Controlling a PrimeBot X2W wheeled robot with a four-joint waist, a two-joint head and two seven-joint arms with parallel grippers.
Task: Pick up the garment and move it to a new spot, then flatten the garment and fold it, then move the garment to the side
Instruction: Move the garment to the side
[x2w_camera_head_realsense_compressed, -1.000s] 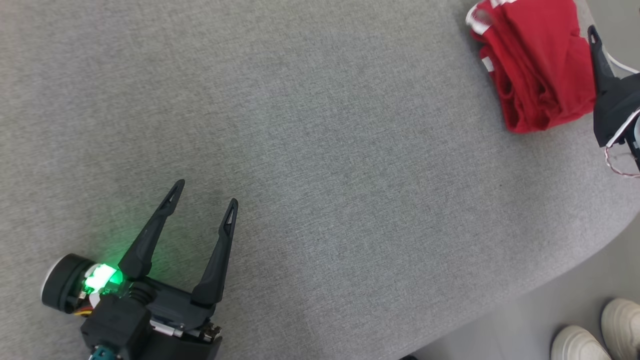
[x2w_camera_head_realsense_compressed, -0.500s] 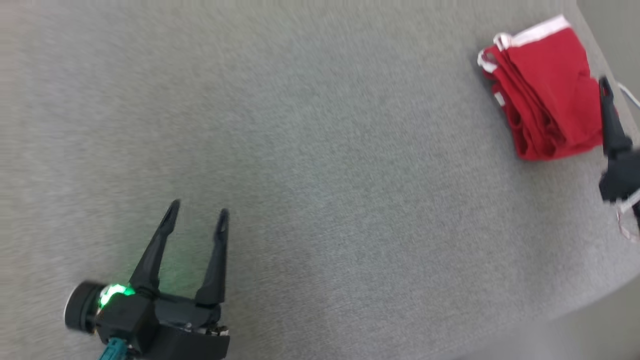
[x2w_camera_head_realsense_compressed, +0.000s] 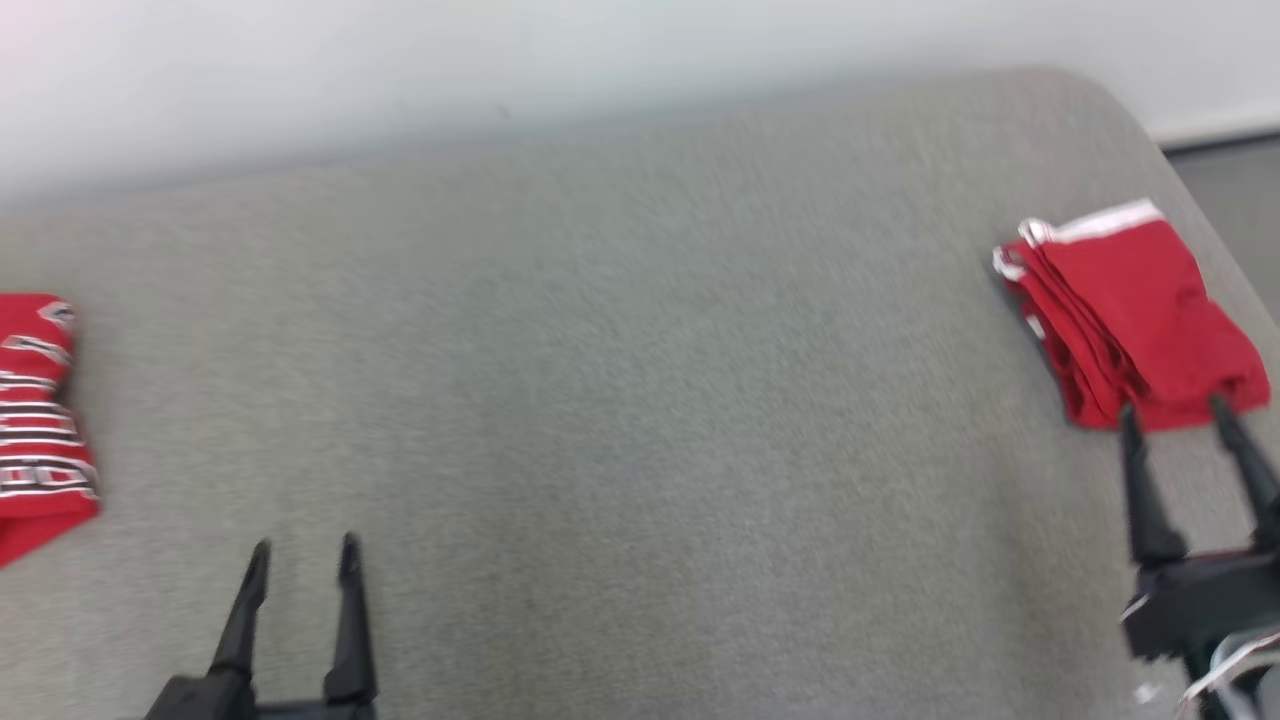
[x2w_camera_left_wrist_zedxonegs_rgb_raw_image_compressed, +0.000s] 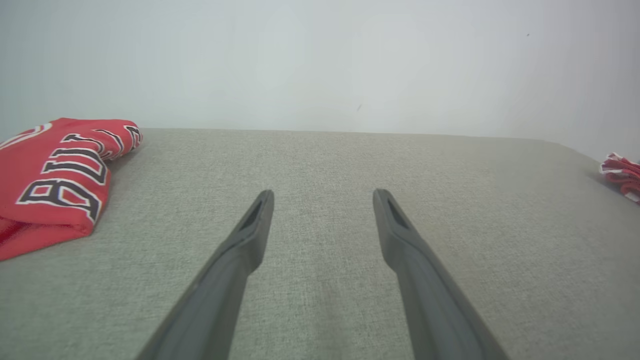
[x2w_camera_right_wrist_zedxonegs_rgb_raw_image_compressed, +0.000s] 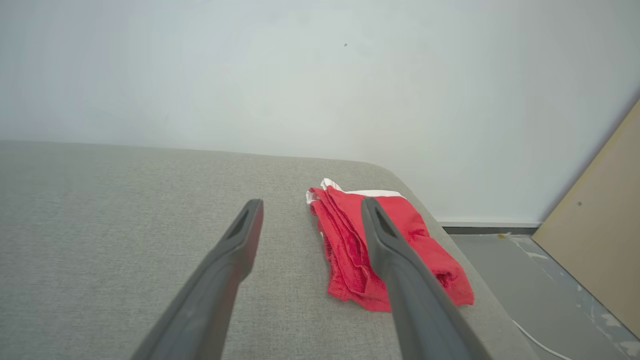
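The folded garment is seen at the frame's right edge, just above the right gripper. That and the left gripper are spread and empty. The garment is judged light, soft and limp, and best pinched through all layers at its near edge.

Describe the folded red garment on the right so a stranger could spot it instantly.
On the grey fabric surface, go to the right end near the rounded corner. The folded red garment lies there: plain with white trim, unlike the lettered red jersey at left.
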